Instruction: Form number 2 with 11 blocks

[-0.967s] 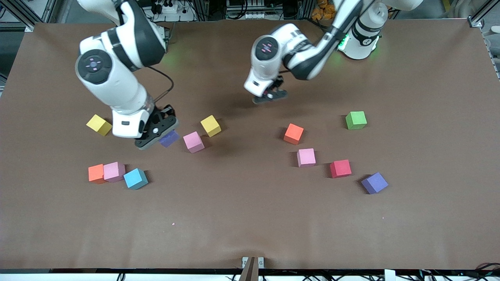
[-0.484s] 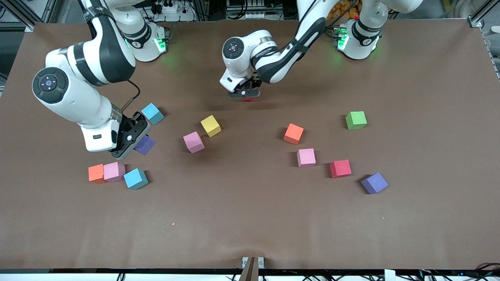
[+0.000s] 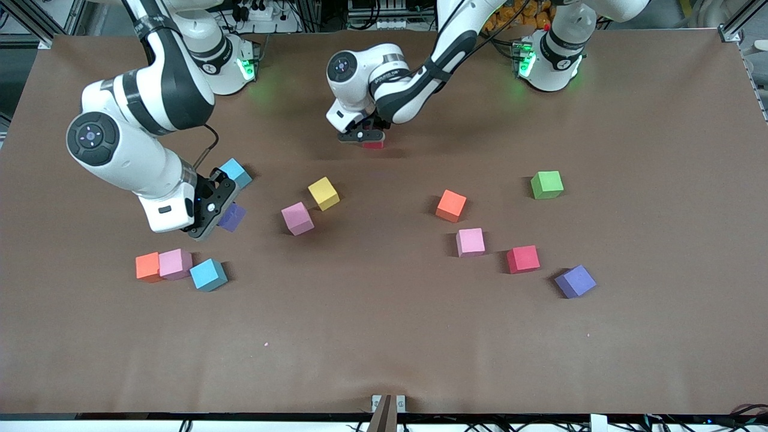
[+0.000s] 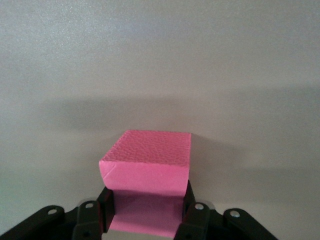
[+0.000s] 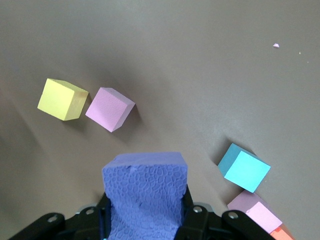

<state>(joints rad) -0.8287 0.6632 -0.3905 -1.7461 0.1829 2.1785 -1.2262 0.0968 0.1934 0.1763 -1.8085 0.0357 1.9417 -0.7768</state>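
My right gripper (image 3: 219,215) (image 5: 145,212) is shut on a purple block (image 3: 232,217) (image 5: 145,187), over the table between two blue blocks (image 3: 235,173) (image 3: 208,275). My left gripper (image 3: 366,139) (image 4: 145,207) is shut on a red block (image 3: 373,144) (image 4: 146,165), which looks pinkish in the left wrist view, low over bare table toward the bases. Loose on the table lie a yellow block (image 3: 323,193), a pink block (image 3: 297,218), an orange (image 3: 450,205), a green (image 3: 546,184), a pink (image 3: 470,242), a red (image 3: 522,259) and a purple (image 3: 575,281). No number 2 shows.
An orange block (image 3: 147,266) and a pink block (image 3: 175,263) touch each other beside the nearer blue one, toward the right arm's end. The brown table (image 3: 384,336) is bare along its edge nearest the front camera.
The left gripper has carried the red block toward the right arm's end and the bases. The right gripper has shifted slightly with the purple block. Both grips stay shut.
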